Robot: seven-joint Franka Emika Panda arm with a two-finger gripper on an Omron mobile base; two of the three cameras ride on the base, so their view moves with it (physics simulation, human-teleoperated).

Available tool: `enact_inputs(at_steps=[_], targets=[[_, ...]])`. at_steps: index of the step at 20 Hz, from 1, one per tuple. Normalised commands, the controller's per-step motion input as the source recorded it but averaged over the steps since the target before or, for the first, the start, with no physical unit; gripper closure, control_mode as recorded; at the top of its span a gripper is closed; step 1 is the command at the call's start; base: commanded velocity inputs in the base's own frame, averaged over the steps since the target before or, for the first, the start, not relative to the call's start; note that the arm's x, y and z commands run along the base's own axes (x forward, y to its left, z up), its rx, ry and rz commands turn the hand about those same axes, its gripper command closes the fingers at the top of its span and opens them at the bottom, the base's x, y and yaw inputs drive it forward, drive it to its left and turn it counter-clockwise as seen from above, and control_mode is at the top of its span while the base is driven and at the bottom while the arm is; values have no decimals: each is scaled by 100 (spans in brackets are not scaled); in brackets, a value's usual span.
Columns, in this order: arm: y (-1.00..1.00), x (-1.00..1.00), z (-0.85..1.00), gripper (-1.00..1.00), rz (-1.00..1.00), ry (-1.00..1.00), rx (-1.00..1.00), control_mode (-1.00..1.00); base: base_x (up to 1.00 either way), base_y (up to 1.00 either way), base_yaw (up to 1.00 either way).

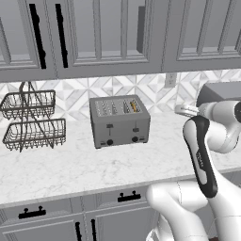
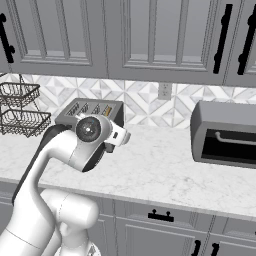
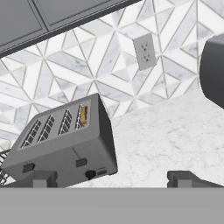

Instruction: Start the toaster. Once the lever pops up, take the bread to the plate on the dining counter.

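White arm links [image 1: 202, 155] rise closest to the base cameras, bending forward over the counter edge. Largest behind them is the marble counter [image 1: 70, 169], whose front edge runs above grey cabinet drawers [image 1: 42, 216] with black handles; a wide bare stretch of marble lies between that edge and the appliances, and another open stretch separates the toaster from the oven. Grey upper cabinets [image 2: 150, 35] hang over the counter, their lower edge well above the appliances, and a patterned tile backsplash [image 3: 87, 70] with a wall outlet [image 3: 145, 51] closes off the rear. At the right end stands the dark-grey oven [image 2: 225, 135], near the backsplash. At the left end a two-tier wire basket [image 1: 30, 120] sits well apart from the toaster. Between them, the toaster [image 1: 119, 121] stands set back toward the wall, its two black levers and knobs facing the counter's front edge. The bread [image 1: 134, 106] sits down in the rightmost slot, only its golden top edge showing. The gripper [image 3: 111, 178] hangs above the open marble in front and to the right of the toaster, touching nothing, its two dark fingertips [image 3: 41, 178] spread wide and empty.
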Motion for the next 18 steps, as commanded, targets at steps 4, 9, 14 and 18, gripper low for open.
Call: enact_inputs(at_steps=[4,9,14,18], targets=[[0,0,0,-100,0,0,0,-100,0,0,0],[0,0,0,-100,0,0,0,-100,0,0,0],[0,0,0,-100,0,0,0,-100,0,0,0],[0,0,0,-100,0,0,0,-100,0,0,0]])
